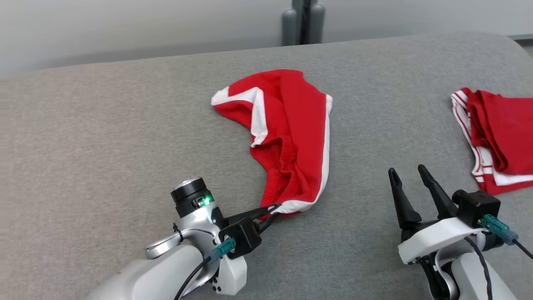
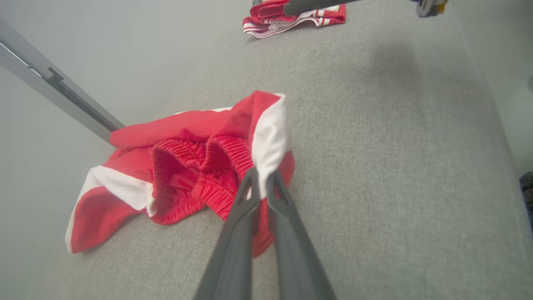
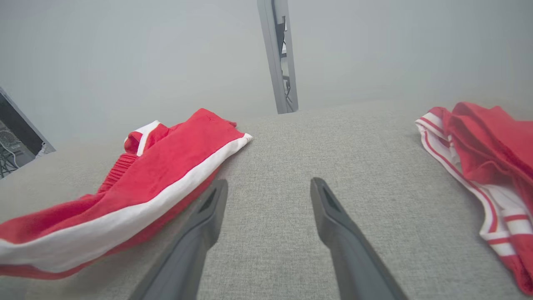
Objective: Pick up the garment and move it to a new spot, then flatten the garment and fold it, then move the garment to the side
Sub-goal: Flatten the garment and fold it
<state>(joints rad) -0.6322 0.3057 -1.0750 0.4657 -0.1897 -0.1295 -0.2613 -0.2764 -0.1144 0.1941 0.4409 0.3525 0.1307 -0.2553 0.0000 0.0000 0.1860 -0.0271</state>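
Note:
The garment [image 1: 287,133] is a pair of red shorts with white side stripes, crumpled in the middle of the grey padded table. My left gripper [image 1: 272,210] is shut on its near white-trimmed corner, and the left wrist view shows that corner [image 2: 270,141] pinched between the two fingertips and raised off the surface. The elastic waistband [image 2: 195,166] bunches beside the fingers. My right gripper [image 1: 410,175] stands open to the right of the garment with nothing between its fingers. In the right wrist view the garment [image 3: 137,187] lies left of those open fingers.
A second red and white garment [image 1: 495,139] lies bunched at the table's right edge, also seen as the striped cloth [image 3: 487,166] in the right wrist view. A grey post [image 1: 303,21] stands behind the table's far edge. Bare grey surface [image 1: 104,137] spreads to the left.

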